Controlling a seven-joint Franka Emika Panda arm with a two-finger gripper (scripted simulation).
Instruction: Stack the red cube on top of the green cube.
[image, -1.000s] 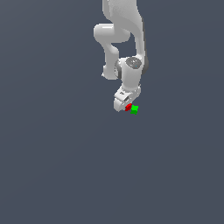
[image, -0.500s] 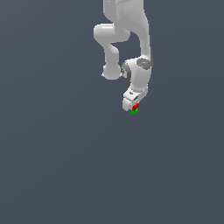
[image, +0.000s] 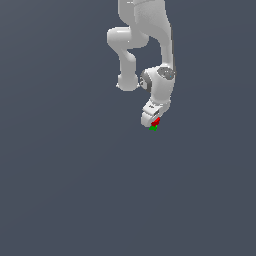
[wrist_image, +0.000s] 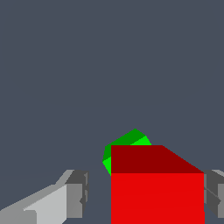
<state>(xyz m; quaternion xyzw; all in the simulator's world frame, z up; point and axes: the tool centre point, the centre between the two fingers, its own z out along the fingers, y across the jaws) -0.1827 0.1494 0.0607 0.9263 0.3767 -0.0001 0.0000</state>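
Exterior view: white jointed Panda arm (image: 160, 45) reaches down from the top of the frame over a flat, featureless dark grey-blue tabletop (image: 75, 190). The white claw (image: 153, 123) sits at the arm's lowest end, pointing down and slightly toward the exterior view's right.

Small bright red plain cube (image: 156, 121) shows at the tip of the claw, partly hidden by the white claw body. Small bright green plain cube (image: 153, 128) lies directly under the red one; the two colours meet with no visible gap in this view. Both cubes are far smaller than the claw.

Wrist view: red cube (wrist_image: 157, 188) fills the lower middle of the frame, between the two grey finger pads (wrist_image: 78, 192). One pad lies right against a side face of the red cube at the frame edge; the other stands off from the opposite face, with a strip of tabletop (wrist_image: 109, 65) showing between pad and cube. So the claw (wrist_image: 144, 197) is parted wider than the cube, contact on one side only: released, not clamping.

Green cube (wrist_image: 127, 142) appears past the far upper edge of the red cube, mostly covered by it, rotated relative to the red cube's faces. Whether the red cube rests fully on the green one cannot be told.
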